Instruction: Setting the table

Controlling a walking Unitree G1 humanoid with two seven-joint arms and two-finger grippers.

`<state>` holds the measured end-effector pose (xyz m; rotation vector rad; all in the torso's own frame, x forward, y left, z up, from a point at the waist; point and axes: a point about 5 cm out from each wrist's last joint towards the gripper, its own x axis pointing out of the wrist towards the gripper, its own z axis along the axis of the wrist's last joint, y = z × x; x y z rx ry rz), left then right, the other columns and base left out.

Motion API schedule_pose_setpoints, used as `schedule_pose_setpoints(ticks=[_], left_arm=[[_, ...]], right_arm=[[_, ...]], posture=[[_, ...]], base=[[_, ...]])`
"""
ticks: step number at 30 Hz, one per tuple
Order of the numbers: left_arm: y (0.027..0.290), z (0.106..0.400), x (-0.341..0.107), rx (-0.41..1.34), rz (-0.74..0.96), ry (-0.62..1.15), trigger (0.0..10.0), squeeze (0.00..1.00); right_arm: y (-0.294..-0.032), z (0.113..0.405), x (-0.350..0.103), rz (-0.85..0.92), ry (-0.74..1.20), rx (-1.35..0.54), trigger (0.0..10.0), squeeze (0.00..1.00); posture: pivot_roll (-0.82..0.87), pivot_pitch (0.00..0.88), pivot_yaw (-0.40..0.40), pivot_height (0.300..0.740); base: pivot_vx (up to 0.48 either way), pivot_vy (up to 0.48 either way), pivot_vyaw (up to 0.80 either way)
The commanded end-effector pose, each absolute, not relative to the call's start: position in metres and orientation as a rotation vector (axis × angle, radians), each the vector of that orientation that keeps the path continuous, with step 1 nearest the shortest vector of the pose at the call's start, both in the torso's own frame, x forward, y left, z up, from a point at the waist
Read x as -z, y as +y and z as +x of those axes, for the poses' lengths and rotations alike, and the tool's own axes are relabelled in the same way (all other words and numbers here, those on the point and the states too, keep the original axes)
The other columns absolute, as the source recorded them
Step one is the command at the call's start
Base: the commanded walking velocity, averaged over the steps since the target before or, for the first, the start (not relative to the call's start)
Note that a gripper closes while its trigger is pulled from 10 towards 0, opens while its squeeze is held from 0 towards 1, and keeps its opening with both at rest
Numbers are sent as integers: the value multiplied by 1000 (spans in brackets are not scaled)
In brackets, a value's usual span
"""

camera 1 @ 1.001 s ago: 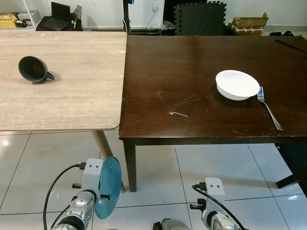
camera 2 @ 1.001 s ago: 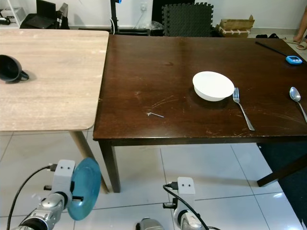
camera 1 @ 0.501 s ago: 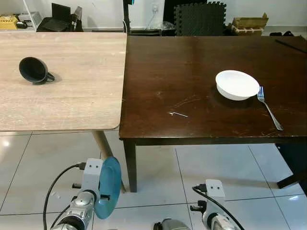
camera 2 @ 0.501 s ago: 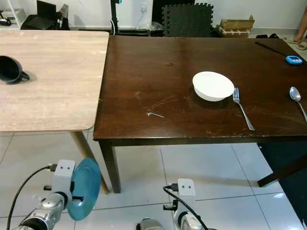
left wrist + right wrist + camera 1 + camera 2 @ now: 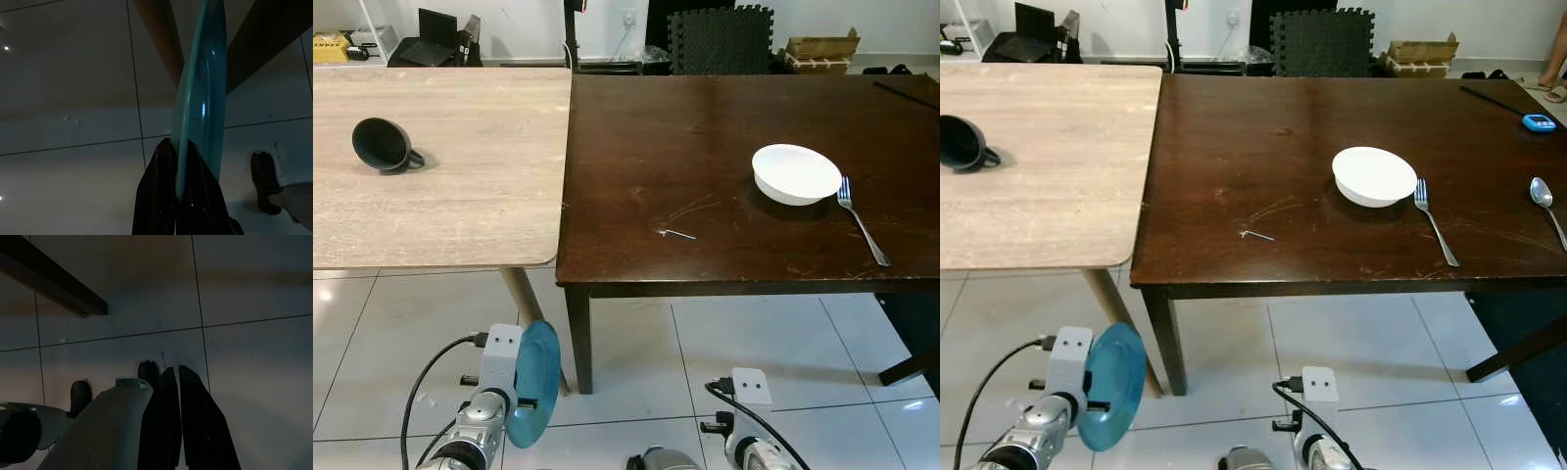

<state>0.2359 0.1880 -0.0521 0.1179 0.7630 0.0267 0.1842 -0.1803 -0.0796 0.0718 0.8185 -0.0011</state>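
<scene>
Left gripper clenched on blue plate, held on edge, low over floor. Dark desk up and ahead; bowl, fork far to right. Right gripper idle, fingers together.

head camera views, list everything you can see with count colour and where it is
dark table: 1, dark brown, right
light table: 1, pale wood, left, butted against it
bowl: 1, white, dark table
fork: 1, silver, right of bowl
spoon: 1, silver, far right
mug: 1, black, on its side, light table
timer: 1, blue, far right
plate: 1, teal, held on edge
left gripper: shut on plate, low
right gripper: shut, idle
</scene>
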Motion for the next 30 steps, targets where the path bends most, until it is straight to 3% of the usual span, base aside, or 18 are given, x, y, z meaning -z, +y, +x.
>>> schedule_pose_setpoints(ticks=[1, 30], left_arm=[[188, 229, 58, -33, 108, 798, 10000, 0], [190, 227, 58, -32, 115, 802, 10000, 0]], right_arm=[[-182, 179, 82, 70, 836, 9, 10000, 0], [-181, 178, 83, 65, 847, 8, 10000, 0]], posture=[[36, 16, 47, 740], [41, 16, 47, 740]], base=[[0, 0, 0], [0, 0, 0]])
